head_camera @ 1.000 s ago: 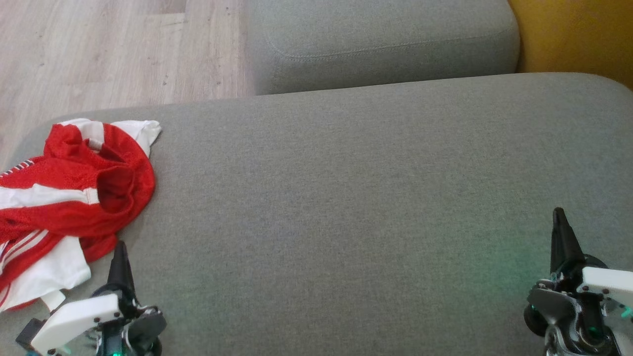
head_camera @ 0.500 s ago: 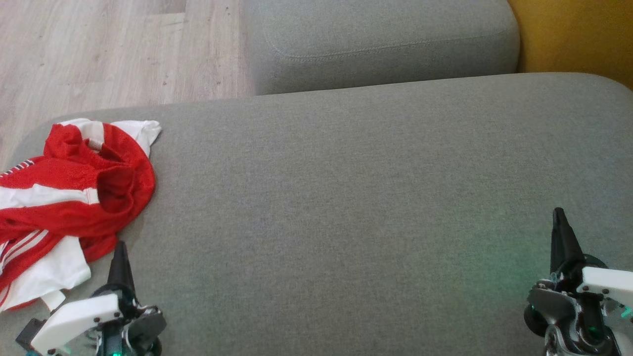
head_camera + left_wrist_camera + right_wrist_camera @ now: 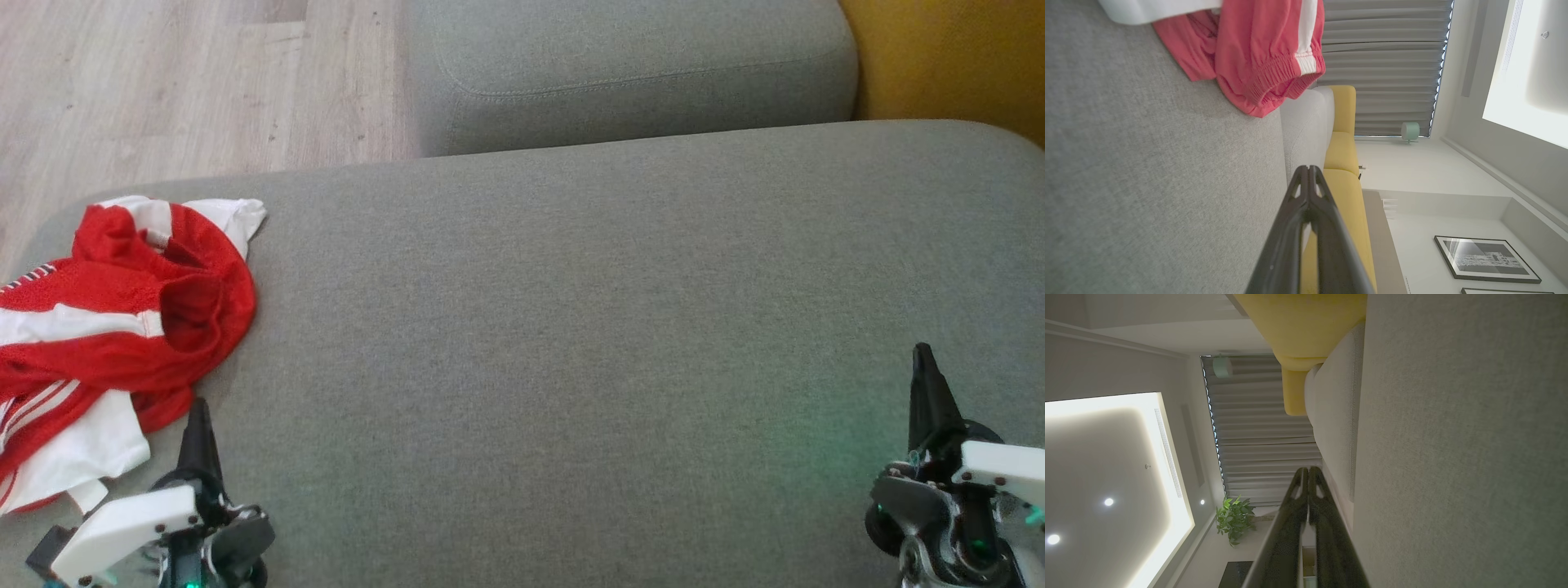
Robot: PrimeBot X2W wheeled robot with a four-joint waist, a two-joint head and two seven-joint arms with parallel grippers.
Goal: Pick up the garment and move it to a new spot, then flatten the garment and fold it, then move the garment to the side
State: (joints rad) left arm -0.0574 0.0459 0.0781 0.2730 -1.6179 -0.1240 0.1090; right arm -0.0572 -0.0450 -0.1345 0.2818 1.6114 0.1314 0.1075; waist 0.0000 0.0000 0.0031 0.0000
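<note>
We see the left gripper (image 3: 198, 425) with fingers pressed together, holding nothing, tip just beside the garment's (image 3: 73, 286) near red edge; we cannot tell if it touches. The right gripper (image 3: 927, 392) also has its fingers together and empty, well apart over the grey cushion's (image 3: 571, 327) right side. The garment, red and white and crumpled, lies at the cushion's left end near the rounded corner. Behind are a second cushion (image 3: 637, 73), wood floor (image 3: 163, 82) and a yellow seat (image 3: 947, 57).
</note>
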